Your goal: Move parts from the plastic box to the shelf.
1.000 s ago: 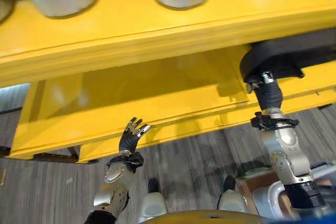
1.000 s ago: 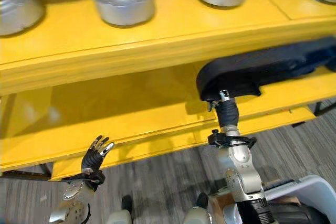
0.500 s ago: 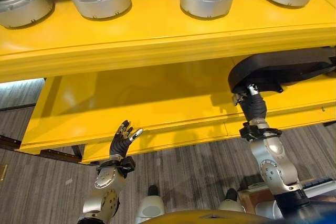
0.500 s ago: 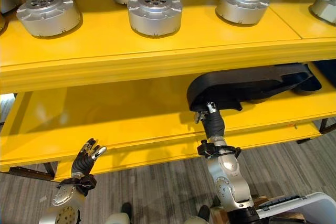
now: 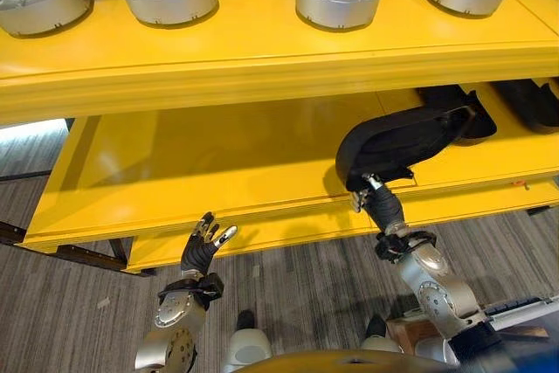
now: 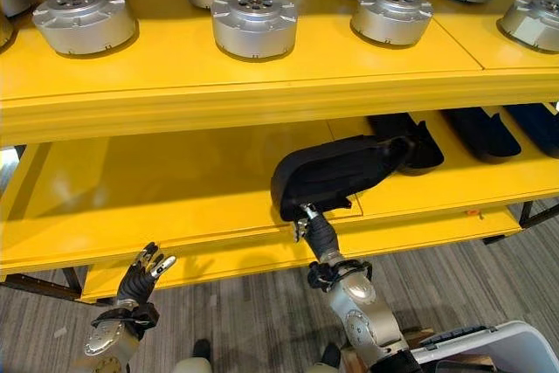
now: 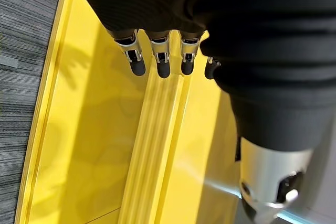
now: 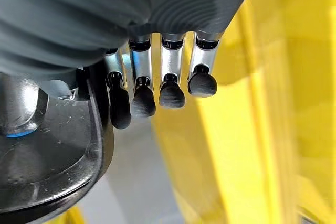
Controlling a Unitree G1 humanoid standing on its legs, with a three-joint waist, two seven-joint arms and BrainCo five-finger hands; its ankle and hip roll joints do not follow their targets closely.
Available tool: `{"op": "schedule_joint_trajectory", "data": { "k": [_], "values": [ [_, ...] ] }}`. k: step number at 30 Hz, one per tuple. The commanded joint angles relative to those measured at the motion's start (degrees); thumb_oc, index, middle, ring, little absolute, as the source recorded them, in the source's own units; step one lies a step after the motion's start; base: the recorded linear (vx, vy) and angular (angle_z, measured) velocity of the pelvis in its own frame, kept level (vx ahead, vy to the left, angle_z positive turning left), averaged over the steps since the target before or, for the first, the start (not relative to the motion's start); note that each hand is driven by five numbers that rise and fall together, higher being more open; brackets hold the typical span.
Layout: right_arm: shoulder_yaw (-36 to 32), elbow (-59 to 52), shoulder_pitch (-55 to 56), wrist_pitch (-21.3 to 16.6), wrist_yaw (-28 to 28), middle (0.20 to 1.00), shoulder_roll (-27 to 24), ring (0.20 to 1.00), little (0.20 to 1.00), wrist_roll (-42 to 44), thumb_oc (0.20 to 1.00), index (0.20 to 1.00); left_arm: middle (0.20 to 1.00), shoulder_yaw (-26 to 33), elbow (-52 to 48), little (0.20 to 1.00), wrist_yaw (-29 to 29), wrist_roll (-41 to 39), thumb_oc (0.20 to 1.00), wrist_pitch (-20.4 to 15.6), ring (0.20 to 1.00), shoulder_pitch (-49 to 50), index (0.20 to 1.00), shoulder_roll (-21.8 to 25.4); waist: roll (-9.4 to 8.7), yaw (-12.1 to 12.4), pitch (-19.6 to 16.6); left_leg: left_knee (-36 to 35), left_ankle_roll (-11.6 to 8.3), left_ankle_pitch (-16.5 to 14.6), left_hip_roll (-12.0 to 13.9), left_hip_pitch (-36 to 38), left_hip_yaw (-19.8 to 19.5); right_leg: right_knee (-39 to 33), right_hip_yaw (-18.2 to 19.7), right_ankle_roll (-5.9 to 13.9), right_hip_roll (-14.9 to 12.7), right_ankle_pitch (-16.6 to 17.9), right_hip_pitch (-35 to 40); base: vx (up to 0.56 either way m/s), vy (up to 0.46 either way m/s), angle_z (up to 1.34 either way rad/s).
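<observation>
A: Progress?
B: The right hand (image 6: 307,226) grips a long black moulded part (image 6: 336,172) over the yellow shelf's (image 6: 175,189) lower tier; three lie at three o'clock.
A: Left hand (image 5: 201,246)?
B: Fingers relaxed, empty.

The right robot hand (image 6: 305,224) is mostly in view at the near end of the long black part (image 6: 336,174) it carries.

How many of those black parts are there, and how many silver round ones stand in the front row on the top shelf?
Black parts: 4, one held by the right hand, three lying on the lower shelf at.
Silver round parts, front row: 5, at (cut by the view's edge).
Total: 9.
</observation>
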Motion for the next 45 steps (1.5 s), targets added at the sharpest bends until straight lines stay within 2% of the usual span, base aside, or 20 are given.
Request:
{"op": "schedule_joint_trajectory", "data": {
  "k": [1,10,11,13,17,25,37,45],
  "values": [
    [-1.9,-4.3,-3.0,-3.1,1.9,0.200,-2.0,0.200,0.200,-2.5,0.200,0.200,1.000,1.9,-2.9,1.000,-0.8,1.8,1.000,-2.2,1.000,-1.4,1.000,0.3,1.42,0.7,0.3,-1.1,0.82,0.2,1.5,3.0,1.9,10.1,1.1,1.42,-2.6,-7.8,0.7,0.00,0.000,0.00],
    [-1.6,-4.5,-6.1,-4.0,2.8,0.200,-6.0,0.200,0.200,-12.8,0.200,0.200,1.000,2.1,-2.7,1.000,-0.8,2.1,1.000,-2.9,1.000,-1.0,1.000,0.2,1.00,1.4,1.1,-1.3,0.73,0.4,1.7,2.8,1.4,10.6,0.4,1.52,-2.7,-7.8,0.7,0.00,-0.002,0.02],
    [-2.7,-5.0,-7.7,-4.8,2.2,0.200,-8.1,0.200,0.200,-17.6,0.200,0.200,1.000,2.1,-2.2,1.000,-0.9,2.2,1.000,-3.1,1.000,-1.0,1.000,0.1,0.82,1.8,1.2,-1.2,0.77,0.4,1.8,2.6,1.2,10.9,0.2,1.58,-2.7,-7.9,0.6,0.01,-0.009,0.14],
    [-3.0,-5.0,-8.5,-4.9,2.2,0.200,-8.9,0.200,0.200,-19.5,0.200,0.200,1.000,2.1,-2.4,1.000,-0.9,2.2,1.000,-3.2,1.000,-1.0,1.000,0.2,0.80,1.9,1.3,-1.2,0.79,0.4,1.9,2.6,1.2,11.0,0.2,1.61,-2.6,-7.9,0.6,0.01,-0.007,0.12],
    [-4.2,-3.5,-10.6,-5.0,1.6,0.200,-10.9,0.200,0.200,-21.1,0.200,0.200,1.000,1.9,-2.4,1.000,-1.4,2.0,1.000,-3.4,1.000,-1.3,1.000,0.6,0.52,2.3,1.4,-0.9,0.80,0.2,1.9,2.5,1.0,11.5,0.2,1.67,-2.7,-7.9,0.3,0.00,-0.004,0.02],
    [-6.5,1.6,-18.2,-4.9,-1.4,0.200,-18.6,0.200,0.200,-24.0,0.200,0.200,1.000,0.7,-2.2,1.000,-2.0,1.6,1.000,-3.8,1.000,-2.0,1.000,2.1,0.12,3.0,1.6,-0.4,0.70,0.1,2.1,2.0,0.8,12.4,0.3,1.69,-2.8,-8.1,-0.3,0.00,-0.001,0.01],
    [-5.7,17.2,-32.4,-2.9,-9.8,0.200,-20.5,0.200,0.200,-27.9,0.200,0.200,1.000,-1.1,-3.7,1.000,-1.0,-0.8,1.000,-3.9,1.000,-2.3,1.000,3.5,1.15,4.0,2.7,0.4,0.78,0.2,2.1,0.6,0.5,14.4,0.6,1.33,-2.9,-8.5,-2.1,0.00,0.000,0.00],
    [-6.5,19.6,-34.5,-2.4,-12.5,0.200,-16.6,0.200,0.200,-27.9,0.200,0.200,1.000,-1.4,-3.3,1.000,-0.2,-1.0,1.000,-4.0,1.000,-3.0,1.000,3.1,2.05,4.3,3.4,0.3,0.85,0.6,2.1,0.1,0.2,15.5,0.7,1.16,-3.0,-8.9,-3.1,0.00,0.000,0.00]
  ]
}}
